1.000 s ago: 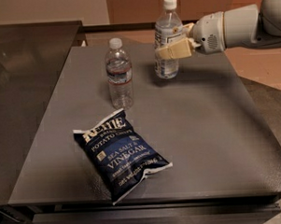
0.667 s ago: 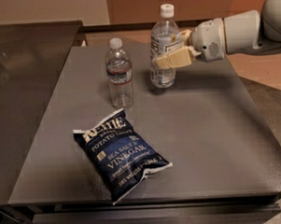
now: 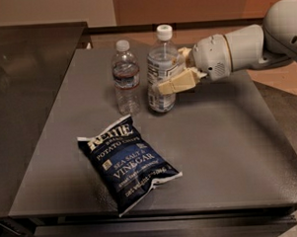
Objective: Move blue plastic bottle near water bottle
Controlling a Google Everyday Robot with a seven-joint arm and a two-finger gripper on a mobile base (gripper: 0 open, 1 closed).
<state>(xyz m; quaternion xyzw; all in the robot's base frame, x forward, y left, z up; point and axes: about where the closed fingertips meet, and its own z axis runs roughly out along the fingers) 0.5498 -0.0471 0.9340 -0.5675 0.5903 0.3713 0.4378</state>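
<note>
The blue plastic bottle [image 3: 162, 70] stands upright on the dark table, clear with a white cap and a large white label. My gripper [image 3: 172, 72] reaches in from the right and is shut on its middle; one cream finger [image 3: 176, 82] crosses the front of the label. The water bottle [image 3: 126, 77], ribbed with a narrow reddish label band and white cap, stands upright just left of it, a small gap between them.
A dark blue bag of salt and vinegar potato chips [image 3: 127, 163] lies flat in front of the bottles. The grey table [image 3: 229, 151] ends at a front edge near the bottom; a darker counter [image 3: 24, 96] adjoins on the left.
My gripper has carried the blue plastic bottle leftward and toward the front, from the table's back right to right beside the water bottle. The water bottle and chip bag have not moved.
</note>
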